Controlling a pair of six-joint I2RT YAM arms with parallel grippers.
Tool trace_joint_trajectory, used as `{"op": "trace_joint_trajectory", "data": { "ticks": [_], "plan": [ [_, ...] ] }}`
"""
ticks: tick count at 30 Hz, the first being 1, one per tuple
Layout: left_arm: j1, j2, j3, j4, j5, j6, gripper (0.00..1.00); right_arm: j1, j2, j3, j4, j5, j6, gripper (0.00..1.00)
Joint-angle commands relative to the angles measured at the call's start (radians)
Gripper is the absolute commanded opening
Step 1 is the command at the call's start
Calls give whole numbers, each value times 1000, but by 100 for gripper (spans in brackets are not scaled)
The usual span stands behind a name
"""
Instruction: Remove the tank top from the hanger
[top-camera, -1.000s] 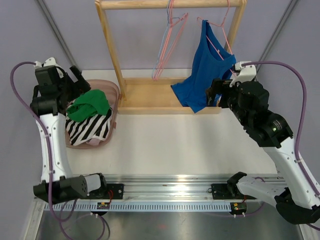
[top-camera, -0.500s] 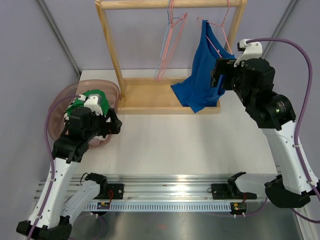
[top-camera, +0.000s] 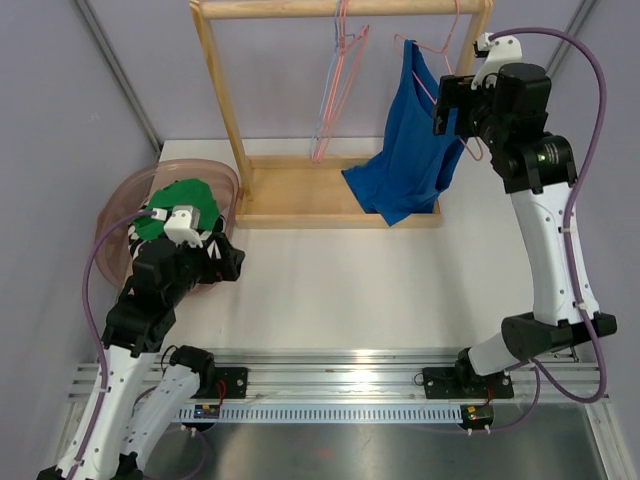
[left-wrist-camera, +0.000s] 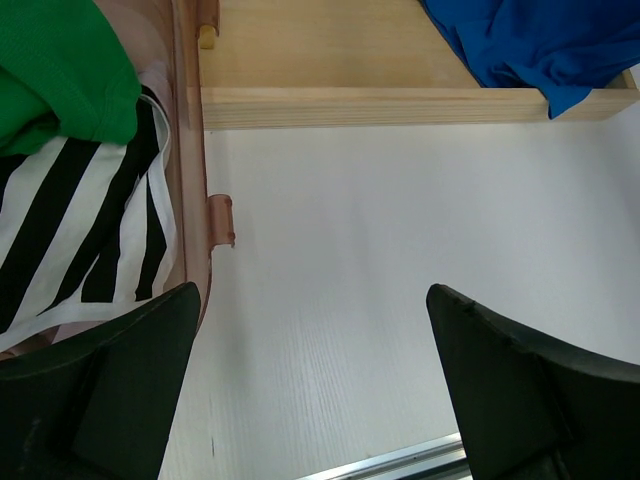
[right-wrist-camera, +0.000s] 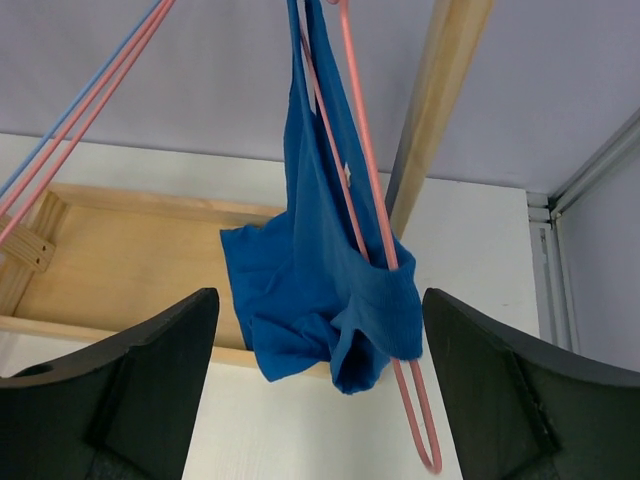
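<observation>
The blue tank top (top-camera: 405, 160) hangs by one strap on a pink wire hanger (top-camera: 432, 97) from the wooden rack's top bar, and its lower part is bunched on the rack's base. My right gripper (top-camera: 440, 108) is raised beside it, at the hanger's right arm, and is open. In the right wrist view the tank top (right-wrist-camera: 300, 270) and the hanger's lower loop (right-wrist-camera: 406, 406) lie ahead between the spread fingers of the gripper (right-wrist-camera: 320, 300), untouched. My left gripper (top-camera: 225, 260) hovers well above the table, open and empty (left-wrist-camera: 312, 295).
A pink basket (top-camera: 125, 190) at the left holds a green garment (top-camera: 180, 200) and a striped one (left-wrist-camera: 60, 230). The wooden rack (top-camera: 300, 190) stands at the back with empty blue and pink hangers (top-camera: 335, 90). Its right post (right-wrist-camera: 440, 100) is close behind the tank top.
The right arm has risen from the tank top's lower part to the hanger's height. The left arm has come away from above the basket, down toward the near table.
</observation>
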Motion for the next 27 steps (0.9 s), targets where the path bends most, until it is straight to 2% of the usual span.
{"op": "trace_joint_trajectory", "data": {
  "ticks": [1, 5, 7, 10, 12, 18, 19, 22, 24, 27],
  "plan": [
    [-5, 0, -9, 65, 25, 3, 99, -40, 64, 63, 35, -101, -60, 89],
    [-5, 19, -9, 68, 44, 5, 99, -61, 162, 147, 23, -106, -112, 78],
    [-5, 23, -9, 68, 49, 5, 99, -66, 185, 179, 27, -106, -138, 78],
    [-4, 27, -9, 70, 57, 5, 99, -68, 239, 224, 14, -146, -157, 67],
    [-4, 31, -12, 71, 66, 6, 99, -66, 259, 256, 0, -170, -163, 55],
    [-4, 39, -12, 73, 80, 6, 99, -68, 311, 322, -20, -221, -146, 30],
    [-5, 39, -12, 73, 81, 6, 99, -68, 314, 328, -25, -233, -129, 19],
    [-5, 40, -14, 74, 86, 6, 99, -68, 329, 366, -32, -293, -96, 4],
    [-5, 42, -12, 74, 89, 6, 99, -68, 329, 399, -31, -325, -76, 0],
    [-5, 42, -14, 74, 91, 6, 99, -68, 319, 435, -22, -356, -39, 0]
  ]
}}
